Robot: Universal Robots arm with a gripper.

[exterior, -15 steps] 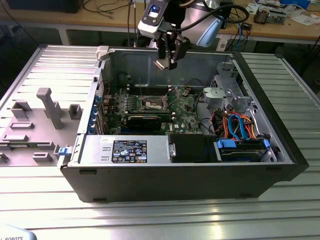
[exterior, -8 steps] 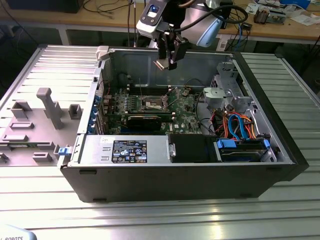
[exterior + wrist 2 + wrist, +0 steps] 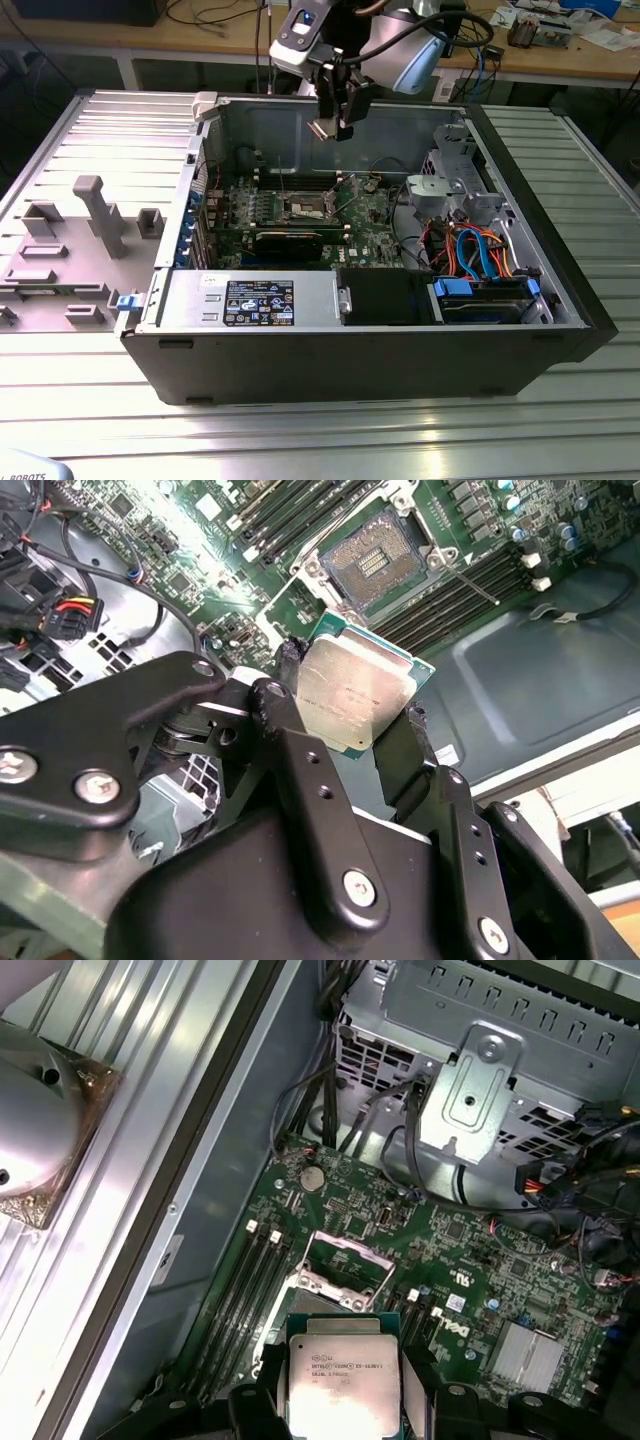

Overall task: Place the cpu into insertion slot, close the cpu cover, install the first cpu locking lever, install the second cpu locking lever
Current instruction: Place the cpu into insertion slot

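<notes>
Gripping the small flat square silver-grey cpu (image 3: 343, 1375) by two opposite edges, the black tool (image 3: 352, 690) hangs high over the open black computer case (image 3: 350, 360). The square insertion slot (image 3: 375, 560), with its dark centre and silver rim, lies uncovered and well apart below. Judgement: good placing needs the chip level, edges squared to the slot, a straight descent and no sideways sliding.

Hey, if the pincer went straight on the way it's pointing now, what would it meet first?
Probably the open insertion slot. The pincer, shut on the cpu, points down toward it, and both wrist views show nothing between. Depth is unclear, so it might land just beside the slot.
</notes>
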